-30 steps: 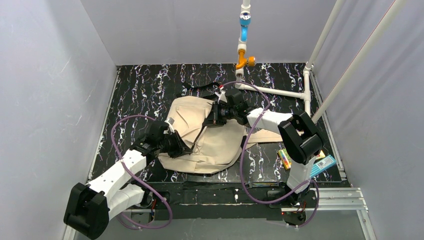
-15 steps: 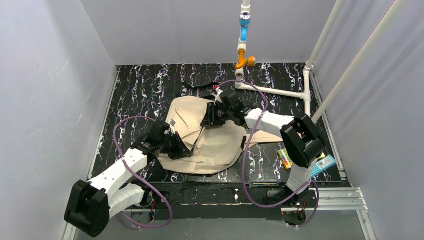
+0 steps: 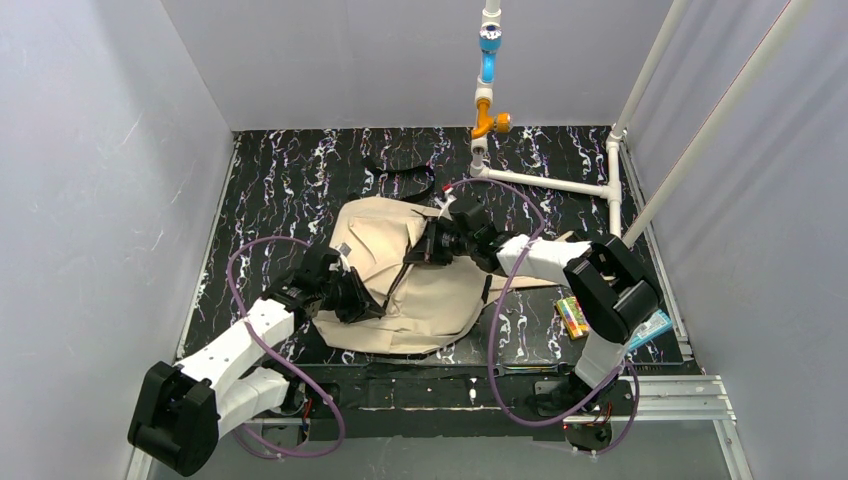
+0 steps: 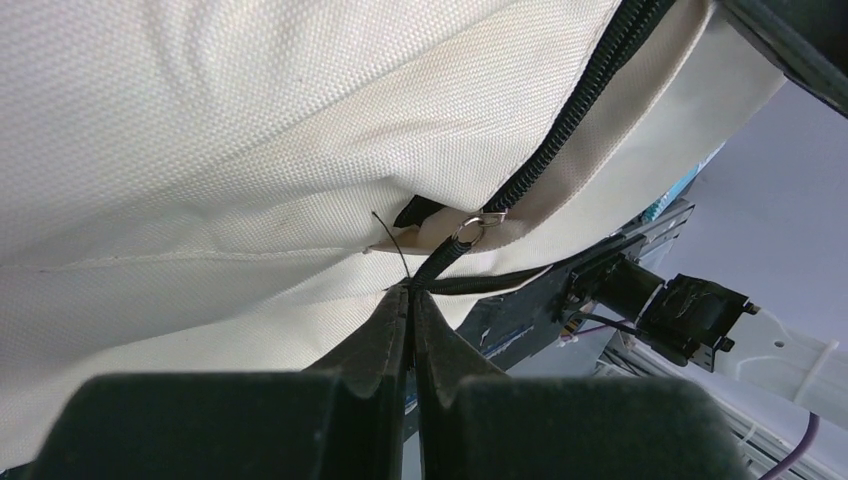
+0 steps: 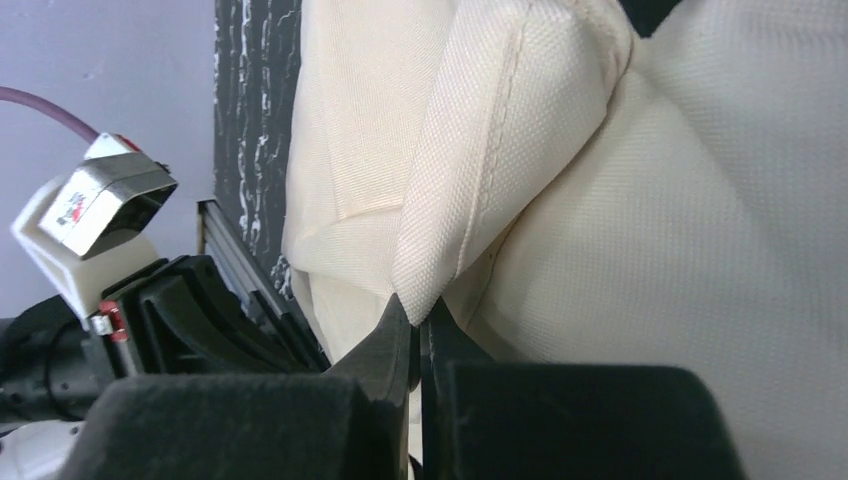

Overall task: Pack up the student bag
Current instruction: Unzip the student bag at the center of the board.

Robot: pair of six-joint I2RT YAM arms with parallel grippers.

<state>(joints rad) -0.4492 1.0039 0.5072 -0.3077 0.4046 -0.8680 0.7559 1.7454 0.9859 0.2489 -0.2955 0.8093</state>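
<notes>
From above, the student bag (image 3: 430, 290) lies flat in the middle of the black marbled table (image 3: 280, 180), with its black top loop (image 3: 400, 180) trailing toward the far side. The left gripper (image 3: 368, 303) sits at the bag's near-left edge and the right gripper (image 3: 422, 250) over its far middle. Colourful packets (image 3: 571, 317) lie off to the right, apart from the bag.

At the left wrist, the jaws are clenched on the thin black pull cord (image 4: 440, 262). The cord runs up to a small metal ring (image 4: 470, 229) at the end of the black zip (image 4: 570, 125).

At the right wrist, the jaws are pinched tight on a raised fold of beige cloth (image 5: 470, 200), gathered up off the panel.

To my eye the bag is limp, coarse-woven canvas. It looks light while it lies this flat, grippy rather than slick, and not at all fragile. It will sag and slide after any tug instead of holding its shape. So the zip probably only runs if the cloth beside it is held taut. The best places to take hold look like the cord, a seam or fold, or the top loop, not a flat panel.
</notes>
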